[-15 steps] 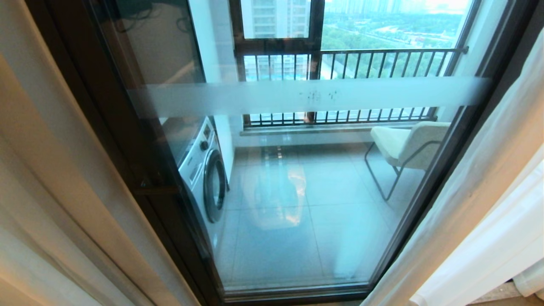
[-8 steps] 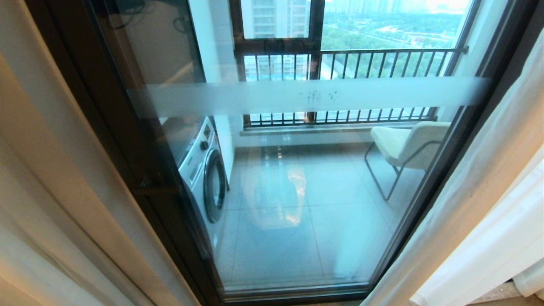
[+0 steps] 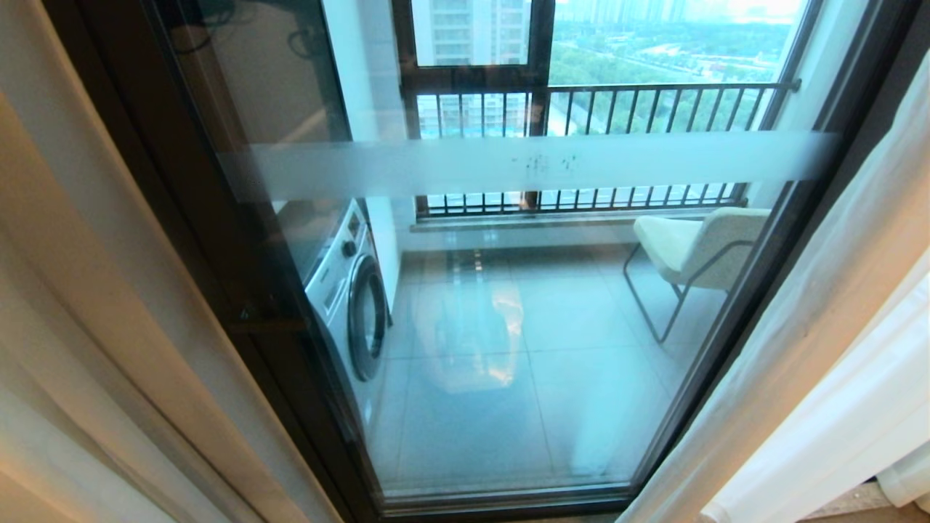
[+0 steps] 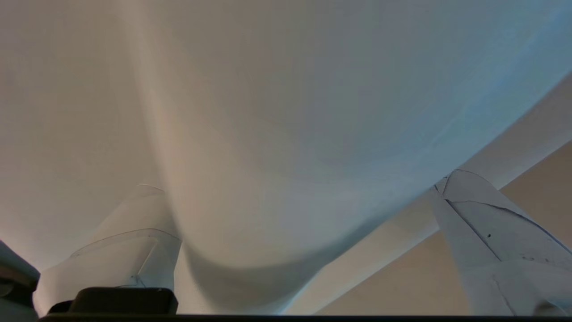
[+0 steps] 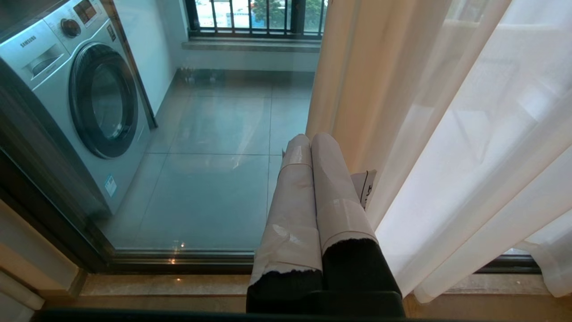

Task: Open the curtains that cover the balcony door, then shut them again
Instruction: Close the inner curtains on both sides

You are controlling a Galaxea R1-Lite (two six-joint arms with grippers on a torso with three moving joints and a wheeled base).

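Head view: the door (image 3: 508, 327) fills the centre, uncovered; curtains (image 3: 821, 349) hang bunched at 3 and 9 o'clock. Left wrist view: the left end effector (image 4: 295, 232) stands spread wide, curtain fabric sagging between its fingers (image 4: 482, 223). Right wrist view: the right end effector (image 5: 310, 143) is pressed together, empty, beside the curtain at 3 o'clock.

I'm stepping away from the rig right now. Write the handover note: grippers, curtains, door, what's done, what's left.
Left gripper: open, fingers spread, pressed close into the left curtain; nothing clamped yet.
Right gripper: shut, empty, parked low beside the right curtain.
Curtains: pulled apart to both sides of the balcony door, whose glass is uncovered in the head view; door shut.
Done: opening.
Left: draw both curtains back across the glass, probably starting with the left one.
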